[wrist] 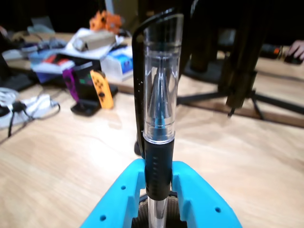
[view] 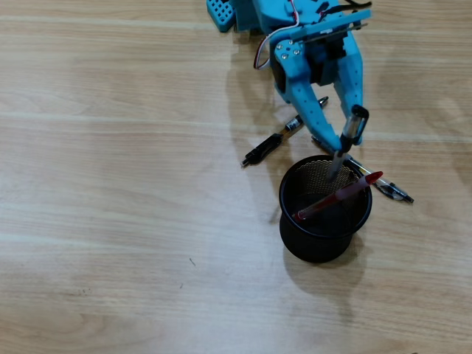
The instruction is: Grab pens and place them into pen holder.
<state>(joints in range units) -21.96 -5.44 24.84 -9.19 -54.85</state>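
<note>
In the overhead view my blue gripper (view: 344,137) is shut on a clear-barrelled pen (view: 348,138). That pen hangs steeply, its lower tip just inside the far rim of the black mesh pen holder (view: 310,251). In the wrist view the same pen (wrist: 160,80) stands upright, and the gripper (wrist: 158,173) clamps its black grip section. A red pen (view: 341,194) leans across the holder's mouth. A black pen with a yellowish band (view: 274,142) lies on the table left of the gripper. Another clear pen (view: 389,191) lies behind the holder on its right.
The arm's blue base (view: 243,13) sits at the top edge of the overhead view. Far off in the wrist view are game controllers (wrist: 90,85), boxes (wrist: 118,61), cables (wrist: 28,107) and tripod legs (wrist: 247,90). Wooden tabletop (view: 110,184) spreads left of the holder.
</note>
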